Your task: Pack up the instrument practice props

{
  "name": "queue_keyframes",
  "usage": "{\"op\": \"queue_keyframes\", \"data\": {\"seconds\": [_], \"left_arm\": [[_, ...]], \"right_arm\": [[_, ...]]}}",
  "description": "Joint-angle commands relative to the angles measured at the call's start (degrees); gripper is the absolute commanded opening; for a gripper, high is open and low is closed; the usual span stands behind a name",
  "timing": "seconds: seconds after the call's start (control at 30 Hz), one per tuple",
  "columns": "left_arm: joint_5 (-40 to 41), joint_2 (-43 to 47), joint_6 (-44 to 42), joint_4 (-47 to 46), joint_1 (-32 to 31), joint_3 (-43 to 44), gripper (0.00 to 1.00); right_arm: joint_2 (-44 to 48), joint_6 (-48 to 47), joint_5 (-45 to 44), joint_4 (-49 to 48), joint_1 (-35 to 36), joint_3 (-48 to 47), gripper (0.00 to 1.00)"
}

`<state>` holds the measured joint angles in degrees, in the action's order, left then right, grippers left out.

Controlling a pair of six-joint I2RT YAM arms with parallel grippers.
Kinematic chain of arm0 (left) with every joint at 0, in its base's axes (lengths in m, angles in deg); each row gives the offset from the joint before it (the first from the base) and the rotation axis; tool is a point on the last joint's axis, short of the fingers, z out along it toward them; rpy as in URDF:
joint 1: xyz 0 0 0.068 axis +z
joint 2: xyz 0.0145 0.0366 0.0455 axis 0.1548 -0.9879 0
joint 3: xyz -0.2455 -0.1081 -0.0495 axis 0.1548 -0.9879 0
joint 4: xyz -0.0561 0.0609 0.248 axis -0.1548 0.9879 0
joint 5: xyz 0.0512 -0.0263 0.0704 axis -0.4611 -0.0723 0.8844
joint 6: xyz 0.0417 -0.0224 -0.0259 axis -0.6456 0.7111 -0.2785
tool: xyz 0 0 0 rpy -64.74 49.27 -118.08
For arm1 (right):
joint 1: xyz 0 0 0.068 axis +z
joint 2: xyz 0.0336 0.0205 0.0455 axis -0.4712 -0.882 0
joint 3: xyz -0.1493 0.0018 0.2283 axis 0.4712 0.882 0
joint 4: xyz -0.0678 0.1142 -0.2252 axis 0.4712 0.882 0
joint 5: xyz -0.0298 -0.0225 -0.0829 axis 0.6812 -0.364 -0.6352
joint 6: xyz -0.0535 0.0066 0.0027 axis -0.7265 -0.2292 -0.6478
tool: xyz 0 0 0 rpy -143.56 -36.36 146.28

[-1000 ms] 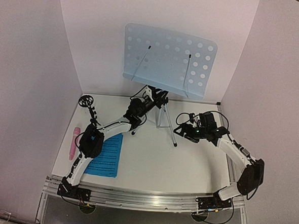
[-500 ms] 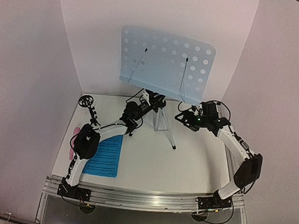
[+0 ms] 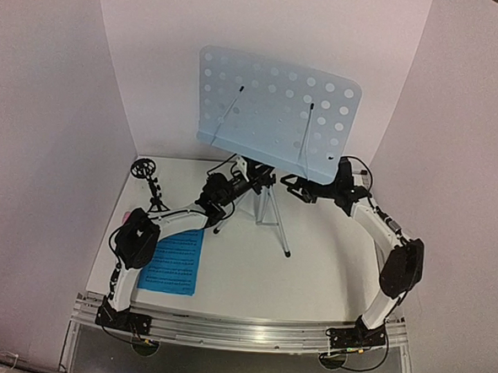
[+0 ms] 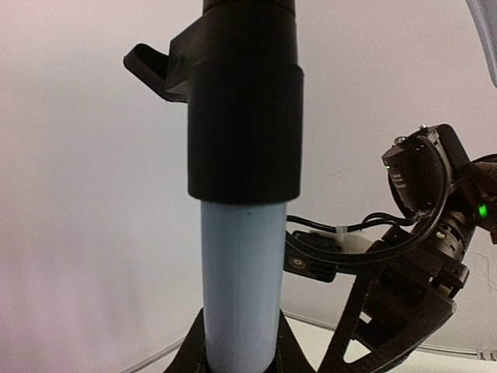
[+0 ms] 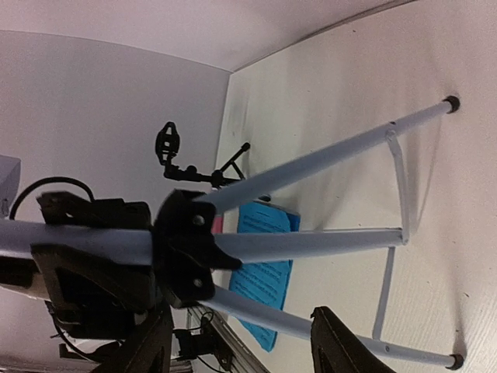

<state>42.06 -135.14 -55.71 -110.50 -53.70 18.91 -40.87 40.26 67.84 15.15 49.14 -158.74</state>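
Fingers point(image 4: 192, 356) of the left gripper point(image 3: 250, 175) are clamped narrowly on the pale upright tube point(image 4: 239, 272) of the silver-tripod stand, directly below its black plastic collar point(image 4: 243, 116). The right gripper point(image 5: 245, 350) has its jaws apart and grips nothing. The silver tripod legs point(image 5: 311, 241) run across just ahead of its fingers, near the black hub point(image 5: 186, 245) where the legs join. Whether the lowest leg touches a finger cannot be told.

The perforated pale-blue desk point(image 3: 275, 112) stands high at rear centre of the white table point(image 3: 311, 275), between the two arms.

The blue music sheets point(image 3: 175, 258) lie flat at near left. The small black tripod mic stand with ring mount point(image 3: 148, 180) stands upright at far left. The pink stick microphone point(image 3: 131, 219) lies at the left edge, mostly hidden behind the left arm.
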Motion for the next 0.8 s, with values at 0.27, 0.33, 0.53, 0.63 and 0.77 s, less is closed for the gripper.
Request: {"op": "queue_keyframes", "data": {"seconds": [0.27,0.33,0.53,0.63,0.77], "left_arm": [[1.8,3.3,7.5,-3.5,-2.0,1.4,0.0],[1.8,3.3,7.5,-3.6,-2.0,1.2,0.0],[1.1,4.1,8.3,-3.6,-2.0,-0.6,0.0],[1.0,4.0,8.3,-3.6,-2.0,-0.8,0.0],[0.8,4.0,8.8,-3.0,-1.9,-0.8,0.0]], "right_arm": [[-8.8,4.6,11.7,-13.6,0.1,-7.8,0.51],[-9.3,5.4,13.1,-15.1,0.0,-7.6,0.48],[-10.3,5.9,17.0,-17.8,0.0,-6.6,0.39],[-10.9,5.6,18.1,-18.4,0.1,-6.9,0.28],[-11.8,5.1,20.3,-19.0,0.1,-7.3,0.12]]}}
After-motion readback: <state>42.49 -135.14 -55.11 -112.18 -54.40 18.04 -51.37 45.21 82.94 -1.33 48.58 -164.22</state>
